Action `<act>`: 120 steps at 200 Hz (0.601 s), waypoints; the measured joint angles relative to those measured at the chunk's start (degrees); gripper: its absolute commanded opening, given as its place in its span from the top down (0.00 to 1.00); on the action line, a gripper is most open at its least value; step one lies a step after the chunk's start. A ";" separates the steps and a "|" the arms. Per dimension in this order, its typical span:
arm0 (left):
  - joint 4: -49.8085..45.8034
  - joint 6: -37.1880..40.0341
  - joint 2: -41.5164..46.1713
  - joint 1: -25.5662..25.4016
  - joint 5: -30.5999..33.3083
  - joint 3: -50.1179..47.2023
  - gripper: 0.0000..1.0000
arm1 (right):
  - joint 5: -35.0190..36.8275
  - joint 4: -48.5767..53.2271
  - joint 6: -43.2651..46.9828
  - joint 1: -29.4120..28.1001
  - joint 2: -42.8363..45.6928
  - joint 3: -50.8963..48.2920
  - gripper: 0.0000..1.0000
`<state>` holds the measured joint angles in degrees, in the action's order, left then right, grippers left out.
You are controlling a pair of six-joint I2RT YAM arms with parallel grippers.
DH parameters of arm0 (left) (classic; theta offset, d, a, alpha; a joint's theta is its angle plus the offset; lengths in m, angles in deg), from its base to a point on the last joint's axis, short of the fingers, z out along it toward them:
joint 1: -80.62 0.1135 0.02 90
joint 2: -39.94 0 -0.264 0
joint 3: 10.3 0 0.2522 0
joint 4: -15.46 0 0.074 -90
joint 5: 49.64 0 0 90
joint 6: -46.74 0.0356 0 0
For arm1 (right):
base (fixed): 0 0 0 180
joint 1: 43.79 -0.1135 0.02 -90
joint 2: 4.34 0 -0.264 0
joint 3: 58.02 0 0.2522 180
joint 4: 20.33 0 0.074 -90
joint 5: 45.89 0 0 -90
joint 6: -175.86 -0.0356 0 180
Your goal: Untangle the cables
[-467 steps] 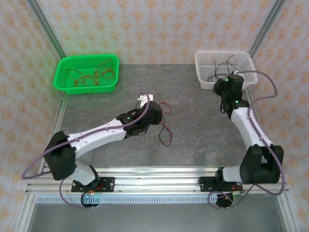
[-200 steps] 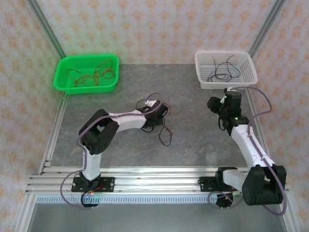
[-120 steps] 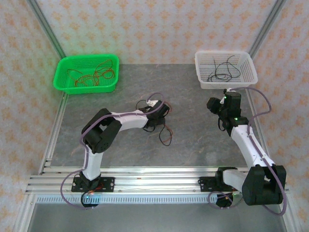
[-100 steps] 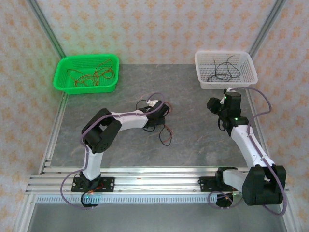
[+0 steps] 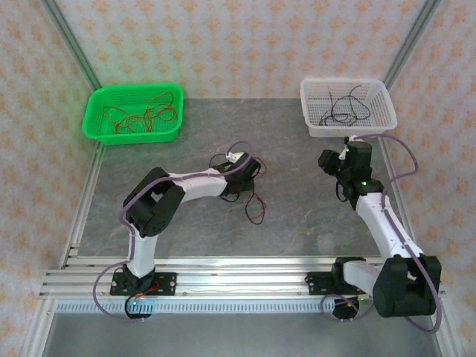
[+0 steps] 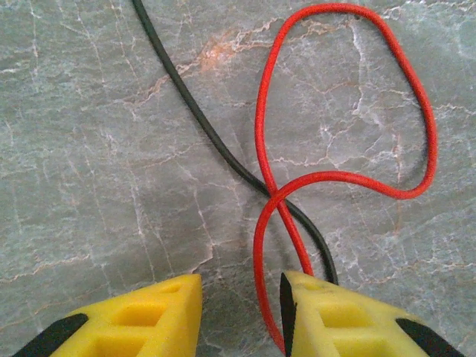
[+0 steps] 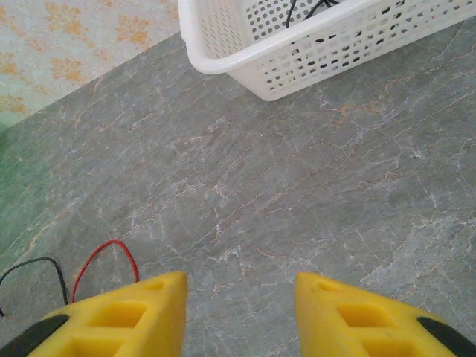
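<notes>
Since the right arm has left the white basket, the right hand hangs open and empty, while the left hand has settled on the desk, jaws apart astride the red cable crossing the black cable. Only this pair seems left to part; the green basket holds red wires, the white one black wires.

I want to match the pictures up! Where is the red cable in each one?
Top external: the red cable is a small squiggle near the middle of the grey table.
Left wrist: the red cable makes a big loop at the upper right and crosses a black cable.
Right wrist: the red cable is a small arc at the lower left.
Shared landmark: the grey table, with its marbled pattern, lies under it in all three.
</notes>
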<state>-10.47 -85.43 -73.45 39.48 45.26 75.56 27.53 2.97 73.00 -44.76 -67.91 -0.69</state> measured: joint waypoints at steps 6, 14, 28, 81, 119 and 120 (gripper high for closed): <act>-0.04 0.00 -0.07 0.00 0.00 0.20 0.65 | 0.00 0.00 0.00 0.00 0.02 0.00 0.58; -0.07 0.00 -0.28 0.00 0.02 0.55 0.65 | 0.00 0.00 0.00 0.00 0.02 0.00 0.58; -0.13 0.04 -0.92 0.00 0.07 1.40 0.67 | 0.00 0.00 0.00 0.00 0.02 0.00 0.58; -1.33 0.17 -4.96 -0.15 1.55 5.27 0.77 | -0.17 -0.15 0.02 0.00 0.02 0.00 0.58; -1.92 0.26 -5.20 -0.11 3.10 5.18 0.92 | -0.35 -0.31 0.02 0.00 0.02 -0.28 0.58; -1.92 0.20 -5.20 -0.11 3.10 5.16 0.93 | -0.37 -0.31 0.02 0.00 0.02 -0.28 0.58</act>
<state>-12.39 -85.23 -78.65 39.37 48.37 80.72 27.16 2.66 73.02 -44.76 -67.89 -0.97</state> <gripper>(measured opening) 0.120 0.420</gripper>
